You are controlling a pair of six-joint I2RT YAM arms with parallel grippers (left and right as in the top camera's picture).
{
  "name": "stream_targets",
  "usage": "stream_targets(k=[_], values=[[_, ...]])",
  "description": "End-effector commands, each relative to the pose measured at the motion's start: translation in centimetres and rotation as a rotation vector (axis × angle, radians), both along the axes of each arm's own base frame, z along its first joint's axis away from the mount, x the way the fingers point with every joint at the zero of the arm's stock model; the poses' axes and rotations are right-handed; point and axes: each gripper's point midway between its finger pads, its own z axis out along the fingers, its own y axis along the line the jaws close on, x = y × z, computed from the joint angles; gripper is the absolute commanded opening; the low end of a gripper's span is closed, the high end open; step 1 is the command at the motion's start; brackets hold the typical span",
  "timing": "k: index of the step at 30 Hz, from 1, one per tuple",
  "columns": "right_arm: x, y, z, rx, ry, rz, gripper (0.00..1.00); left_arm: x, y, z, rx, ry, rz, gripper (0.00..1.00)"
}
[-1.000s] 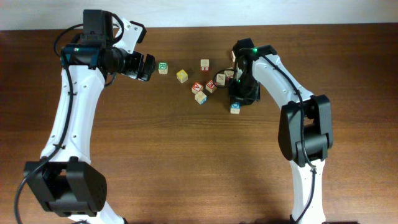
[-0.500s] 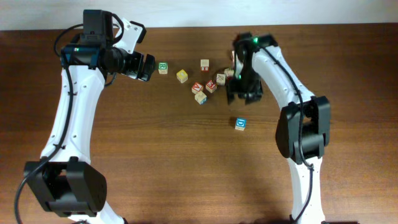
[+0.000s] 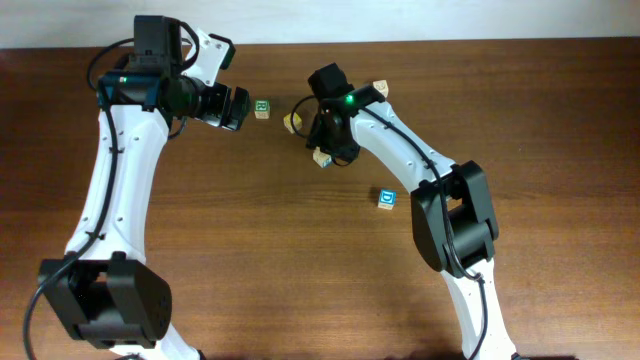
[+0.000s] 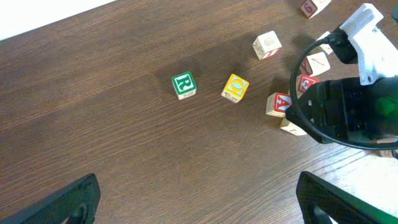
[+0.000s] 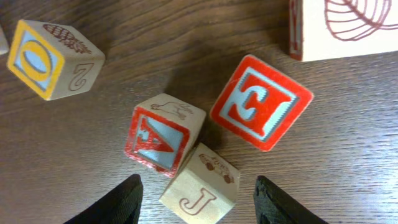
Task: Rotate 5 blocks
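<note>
My right gripper (image 5: 199,208) is open, low over the cluster of blocks. A pale block printed J (image 5: 199,186) sits between its fingers with a gap on each side. Touching it is a red A block (image 5: 163,134), and a red E block (image 5: 261,102) lies just right of that. A pale block with a leaf print (image 5: 342,28) is at the top right. The blue block (image 3: 387,198) lies alone on the table, away from the cluster. My left gripper (image 3: 232,108) hangs wide open and empty at the far left.
A green R cube (image 4: 183,85) and a yellow O cube (image 4: 235,88) stand left of the cluster. The right arm (image 3: 400,150) reaches across the cluster in the overhead view and hides part of it. Another pale block (image 4: 267,45) lies further back.
My right gripper let go of the blue block, which now lies on the table. The arm then swung left and is now low over the J block. The left arm has not moved.
</note>
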Motion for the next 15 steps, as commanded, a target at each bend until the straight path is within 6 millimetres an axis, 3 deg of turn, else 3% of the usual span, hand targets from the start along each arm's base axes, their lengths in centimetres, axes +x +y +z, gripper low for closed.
stream_targets(k=[1,8,15], values=[[-1.1,-0.1,-1.3,-0.043,0.021,-0.013,0.51,0.3,-0.2,0.2,-0.016,-0.003,-0.001,0.99],[-3.2,-0.7,-2.5,-0.086,0.088,0.068,0.32,0.3,-0.2,0.2,-0.016,-0.003,-0.001,0.99],[-8.6,-2.6,-2.7,-0.150,0.287,0.288,0.32,0.3,-0.2,0.2,-0.016,-0.003,-0.001,0.99]])
